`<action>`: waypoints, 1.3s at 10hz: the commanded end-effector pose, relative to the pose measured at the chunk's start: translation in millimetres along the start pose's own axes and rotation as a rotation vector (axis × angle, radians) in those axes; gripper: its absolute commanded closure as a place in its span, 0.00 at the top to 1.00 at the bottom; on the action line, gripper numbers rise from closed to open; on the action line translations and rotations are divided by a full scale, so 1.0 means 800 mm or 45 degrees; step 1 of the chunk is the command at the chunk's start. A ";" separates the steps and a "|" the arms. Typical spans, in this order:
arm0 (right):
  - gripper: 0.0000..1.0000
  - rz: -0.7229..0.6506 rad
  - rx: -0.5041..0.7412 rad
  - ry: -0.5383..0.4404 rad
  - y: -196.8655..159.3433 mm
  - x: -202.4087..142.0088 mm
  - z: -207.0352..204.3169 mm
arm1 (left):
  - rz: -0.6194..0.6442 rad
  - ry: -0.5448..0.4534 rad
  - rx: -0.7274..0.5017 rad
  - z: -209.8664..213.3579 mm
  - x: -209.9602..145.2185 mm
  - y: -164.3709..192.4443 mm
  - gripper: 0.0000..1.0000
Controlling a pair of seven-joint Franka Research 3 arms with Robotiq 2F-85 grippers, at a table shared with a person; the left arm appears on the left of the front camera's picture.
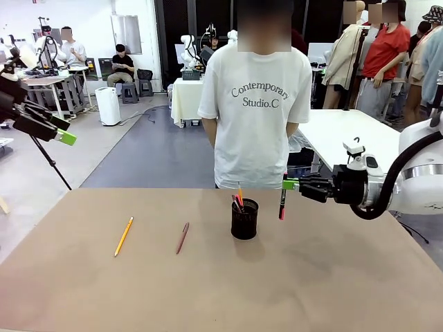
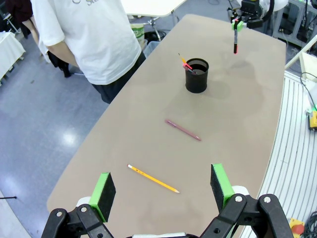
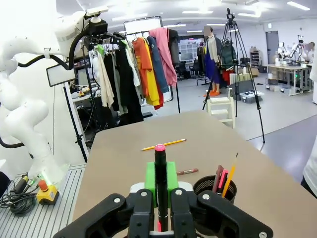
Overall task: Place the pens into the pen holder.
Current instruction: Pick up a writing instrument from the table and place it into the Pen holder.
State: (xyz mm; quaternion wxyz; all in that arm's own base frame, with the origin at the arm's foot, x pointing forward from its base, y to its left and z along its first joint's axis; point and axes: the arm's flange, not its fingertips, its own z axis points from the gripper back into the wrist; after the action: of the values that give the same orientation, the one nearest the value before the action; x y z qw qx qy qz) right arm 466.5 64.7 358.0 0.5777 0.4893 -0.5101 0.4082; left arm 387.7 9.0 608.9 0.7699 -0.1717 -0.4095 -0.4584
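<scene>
Right claw (image 1: 288,184), clamped on the upright black pink-tipped pen (image 1: 282,204) just beside the black mesh cylindrical pen holder (image 1: 244,219), should centre it over the rim before releasing. Left claw (image 2: 161,191) gapes wide, well apart.

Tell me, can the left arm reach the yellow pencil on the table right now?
Probably yes: the left gripper is open and raised, and the yellow pencil lies flat on bare table, apart from the reddish-brown pen.
</scene>
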 end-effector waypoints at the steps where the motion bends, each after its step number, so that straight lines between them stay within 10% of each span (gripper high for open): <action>1: 0.00 -0.010 0.006 0.016 0.006 0.006 0.004 | -0.016 -0.019 -0.005 -0.001 0.000 0.000 1.00; 13: 0.00 0.064 -0.030 -0.068 -0.049 0.023 -0.061 | -0.016 -0.019 -0.005 -0.001 0.000 0.000 1.00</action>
State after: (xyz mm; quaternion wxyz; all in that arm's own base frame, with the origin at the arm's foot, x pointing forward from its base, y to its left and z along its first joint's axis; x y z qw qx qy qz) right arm 504.1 91.5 375.6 0.5587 0.4868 -0.5333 0.4079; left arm 387.7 9.0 608.9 0.7699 -0.1717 -0.4095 -0.4584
